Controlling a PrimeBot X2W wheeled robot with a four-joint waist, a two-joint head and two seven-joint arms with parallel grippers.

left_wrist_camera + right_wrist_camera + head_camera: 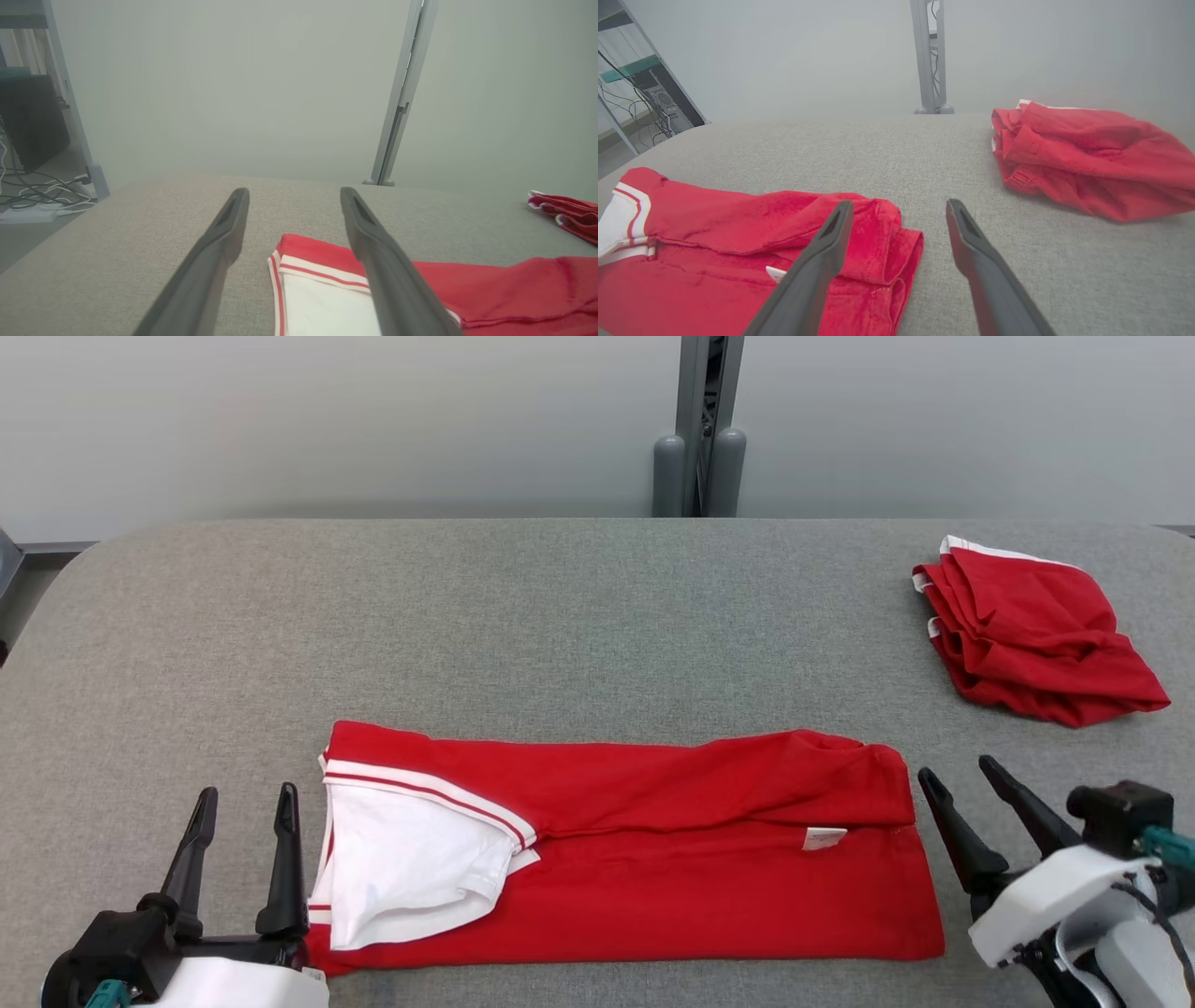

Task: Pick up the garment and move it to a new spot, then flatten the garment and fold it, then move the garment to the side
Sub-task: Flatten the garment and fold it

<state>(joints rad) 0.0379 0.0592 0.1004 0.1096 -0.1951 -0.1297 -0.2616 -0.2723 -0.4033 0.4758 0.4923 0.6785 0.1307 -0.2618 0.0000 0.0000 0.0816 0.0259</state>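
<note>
Red garment (653,877) folded into a band on the table (523,616).
Left gripper (247,791) and right gripper (954,767), both wide and empty, flank its ends; soft, light cloth likely wants corner pinches. Farther right: another red bundle (1032,635).

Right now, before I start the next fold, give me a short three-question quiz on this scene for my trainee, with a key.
1. True or false: the left gripper is shut on the long folded red garment.
2. Where on the grey table does the bundled red garment lie? A: far right. B: far left. C: on top of the long garment.
3. Fill in: the white sleeve lies at the end nearest the ___ gripper.
Key: 1 false, it stands open and holds nothing, as does the right gripper; 2 A; 3 left.
</note>
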